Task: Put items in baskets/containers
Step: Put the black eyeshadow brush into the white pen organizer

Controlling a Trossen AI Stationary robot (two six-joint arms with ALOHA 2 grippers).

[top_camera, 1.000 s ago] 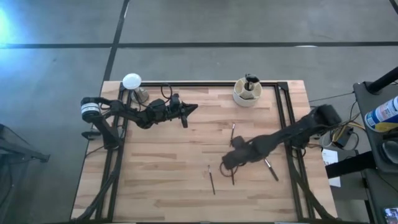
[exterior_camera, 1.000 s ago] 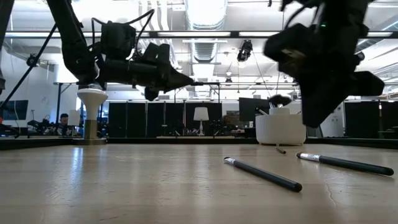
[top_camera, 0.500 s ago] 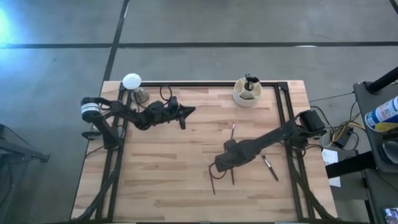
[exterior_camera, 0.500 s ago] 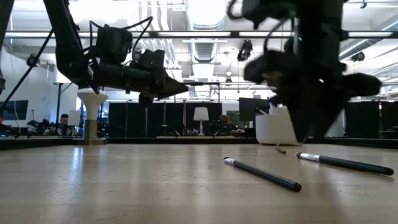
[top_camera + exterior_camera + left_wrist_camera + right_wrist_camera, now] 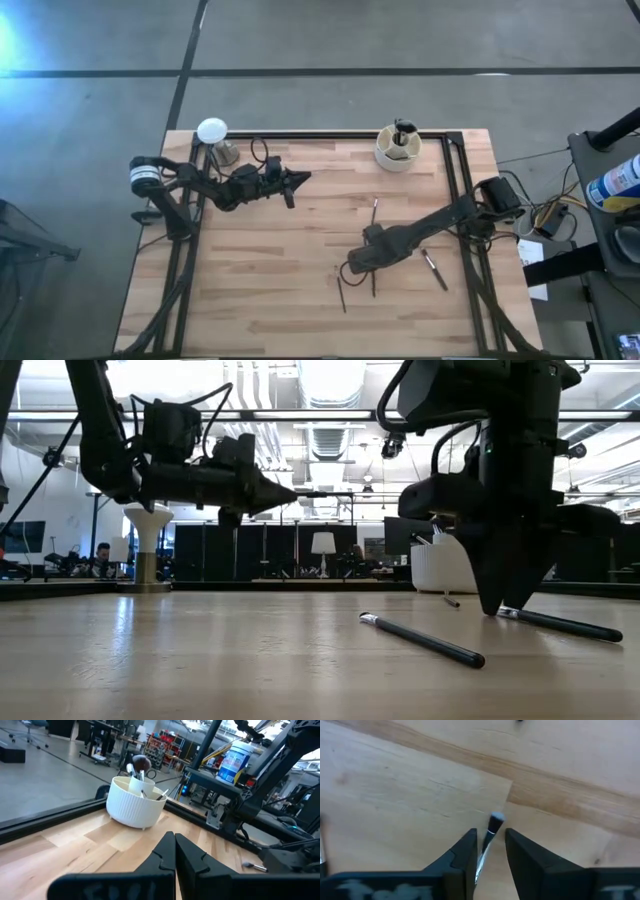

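My right gripper (image 5: 349, 271) is down at the tabletop in the middle right of the table (image 5: 505, 606), open. Its fingers stand on either side of a thin dark brush (image 5: 492, 827) with a silver ferrule. That brush lies flat on the wood and runs along the fingers. Whether a finger touches it I cannot tell. Other brushes lie flat nearby (image 5: 340, 293) (image 5: 433, 268) (image 5: 375, 211). The cream-white cup (image 5: 398, 152) (image 5: 135, 802) stands at the far edge and holds several brushes. My left gripper (image 5: 303, 178) (image 5: 174, 847) hovers shut above the table's far left part, pointing toward the cup.
A white disc on a metallic stand (image 5: 212, 131) (image 5: 148, 520) stands at the far left corner. A dark rail frames the table's far and side edges (image 5: 455, 165). In the low view two brushes (image 5: 425, 641) (image 5: 560, 623) lie close to the right gripper. Bare wood fills the table's left and near parts.
My right gripper came down until its fingertips reached the tabletop over a brush. My left gripper drew back slightly toward the left edge and stayed shut. No brush has moved.
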